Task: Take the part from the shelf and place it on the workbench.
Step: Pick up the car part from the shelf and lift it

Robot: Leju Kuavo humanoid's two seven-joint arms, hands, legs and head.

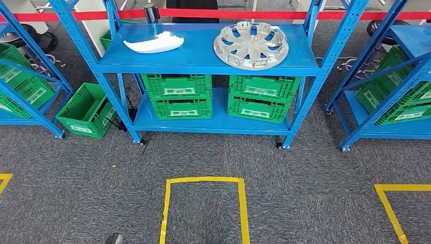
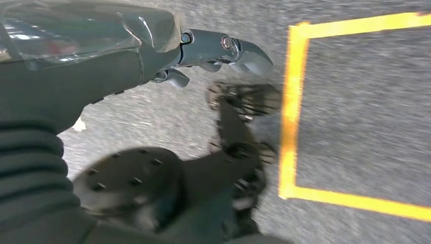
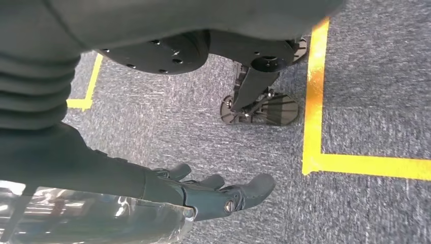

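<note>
A blue shelf rack (image 1: 203, 65) stands ahead of me in the head view. On its top board lie a white curved part (image 1: 152, 42) at the left and a round silver wheel cover (image 1: 251, 44) at the right. Both arms hang at my sides, far from the shelf. In the left wrist view my left hand (image 2: 203, 56) hovers over the grey carpet, fingers extended and holding nothing. My right hand (image 3: 213, 190) likewise hangs over the carpet with its fingers stretched out and nothing in them.
Green crates (image 1: 218, 96) fill the rack's lower board, and another green crate (image 1: 86, 111) sits on the floor at its left. More blue racks with crates (image 1: 396, 91) flank both sides. Yellow tape squares (image 1: 203, 180) mark the carpet. A red barrier tape (image 1: 228, 14) runs behind.
</note>
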